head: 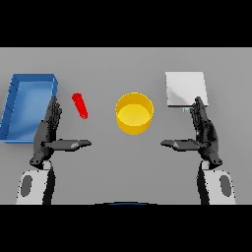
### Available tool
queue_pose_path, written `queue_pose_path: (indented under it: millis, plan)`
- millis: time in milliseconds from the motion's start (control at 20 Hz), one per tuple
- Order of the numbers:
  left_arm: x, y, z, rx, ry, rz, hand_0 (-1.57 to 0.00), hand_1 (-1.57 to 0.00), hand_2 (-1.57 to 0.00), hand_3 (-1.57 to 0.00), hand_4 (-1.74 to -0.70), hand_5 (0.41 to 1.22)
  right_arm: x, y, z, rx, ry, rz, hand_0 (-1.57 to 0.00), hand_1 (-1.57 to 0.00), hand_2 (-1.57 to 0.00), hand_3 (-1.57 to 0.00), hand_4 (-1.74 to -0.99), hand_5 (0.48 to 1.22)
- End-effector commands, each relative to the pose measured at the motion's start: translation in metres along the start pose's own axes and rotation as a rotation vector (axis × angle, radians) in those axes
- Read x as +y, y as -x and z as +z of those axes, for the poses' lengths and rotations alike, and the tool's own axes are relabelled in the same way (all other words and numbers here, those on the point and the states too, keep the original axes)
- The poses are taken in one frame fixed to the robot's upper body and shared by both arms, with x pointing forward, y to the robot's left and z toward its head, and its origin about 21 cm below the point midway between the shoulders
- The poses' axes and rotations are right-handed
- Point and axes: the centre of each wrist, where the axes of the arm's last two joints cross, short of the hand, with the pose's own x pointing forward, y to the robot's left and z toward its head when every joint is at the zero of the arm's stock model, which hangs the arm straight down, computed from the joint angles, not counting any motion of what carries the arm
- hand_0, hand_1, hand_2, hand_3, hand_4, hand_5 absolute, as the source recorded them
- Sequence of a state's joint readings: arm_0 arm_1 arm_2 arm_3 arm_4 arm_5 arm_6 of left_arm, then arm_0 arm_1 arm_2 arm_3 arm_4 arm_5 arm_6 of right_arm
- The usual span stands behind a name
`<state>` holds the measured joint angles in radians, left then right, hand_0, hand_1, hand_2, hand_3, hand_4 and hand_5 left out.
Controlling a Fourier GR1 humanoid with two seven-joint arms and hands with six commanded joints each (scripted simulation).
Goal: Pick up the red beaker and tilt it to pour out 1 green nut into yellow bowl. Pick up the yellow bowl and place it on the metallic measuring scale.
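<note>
I see the left hand (47, 135) near the surface's (123, 167) left edge, fingers (53, 112) straight, thumb out, holding nothing. The right hand (204, 134) mirrors it toward the right edge, equally open and empty. The red beaker (80, 105) stands upright just beside my left fingers. The yellow bowl (134, 113) sits mid-surface, the metallic scale (184, 88) toward the far right, a blue tray (27, 106) at the left edge.

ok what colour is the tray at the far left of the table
Blue. The tray shows clearly in the head view, just beyond the left hand.
</note>
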<state>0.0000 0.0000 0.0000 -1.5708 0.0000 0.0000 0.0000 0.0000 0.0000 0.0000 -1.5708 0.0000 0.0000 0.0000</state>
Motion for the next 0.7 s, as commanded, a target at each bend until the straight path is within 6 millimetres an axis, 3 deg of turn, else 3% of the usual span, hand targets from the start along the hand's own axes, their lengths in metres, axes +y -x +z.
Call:
queue_pose_path:
  millis: [0, 250, 300, 400, 650]
  plan:
    - [0.001, 0.000, 0.001, -0.002, -0.001, 0.000, 0.00, 0.00, 0.00, 0.00, -1.14, 0.660, 0.000, 0.000, -0.001, 0.000, 0.001, 0.000, 0.00, 0.00, 0.00, 0.00, -1.071, 0.578]
    - [0.005, 0.000, 0.013, -0.009, 0.001, -0.006, 0.00, 0.00, 0.00, 0.00, -1.14, 0.660, 0.004, -0.001, -0.009, 0.009, 0.000, -0.003, 0.00, 0.00, 0.00, 0.00, -1.071, 0.578]
    - [0.008, -0.005, 0.024, -0.049, 0.036, -0.081, 0.00, 0.00, 0.00, 0.00, -1.14, 0.660, 0.002, -0.006, 0.001, -0.090, -0.010, 0.151, 0.00, 0.00, 0.00, 0.00, -1.071, 0.578]
    - [0.003, -0.018, 0.041, -0.091, 0.078, -0.157, 0.00, 0.00, 0.00, 0.00, -1.14, 0.660, 0.005, -0.008, 0.008, -0.140, -0.022, 0.291, 0.00, 0.00, 0.00, 0.00, -1.066, 0.576]
    - [0.000, -0.025, 0.045, -0.017, 0.103, -0.198, 0.00, 0.00, 0.00, 0.00, -1.14, 0.652, 0.008, -0.017, 0.014, -0.149, -0.053, 0.318, 0.00, 0.00, 0.00, 0.00, -1.118, 0.600]
